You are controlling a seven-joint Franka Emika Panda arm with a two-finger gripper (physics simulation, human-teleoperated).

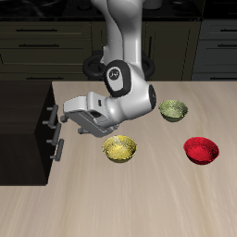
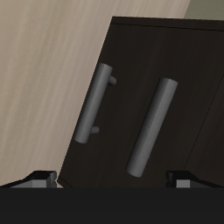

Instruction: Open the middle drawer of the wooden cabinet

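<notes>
Gripper (image 1: 65,115) facing wooden cabinet (image 1: 23,120), fingers (image 2: 39,178) spread, gripping nothing. Risking closing on top handle (image 2: 96,103) instead of middle drawer (image 2: 188,105) handle (image 2: 152,127): bars sitting close.

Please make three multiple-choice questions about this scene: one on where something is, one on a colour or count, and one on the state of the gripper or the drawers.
1. Which bowl is nearest the table's front edge?
A. green bowl
B. red bowl
C. yellow bowl

2. How many bowls stand on the table?
A. two
B. three
C. four

3. What is the gripper doing?
A. facing the cabinet handles, holding nothing
B. holding a bowl
C. resting on the table

Answers:
1. B: the red bowl sits slightly lower in the exterior view than the yellow bowl and green bowl.
2. B: exactly three show.
3. A: the gripper is beside the cabinet; the middle drawer's handle lies ahead, ungrasped.
</notes>
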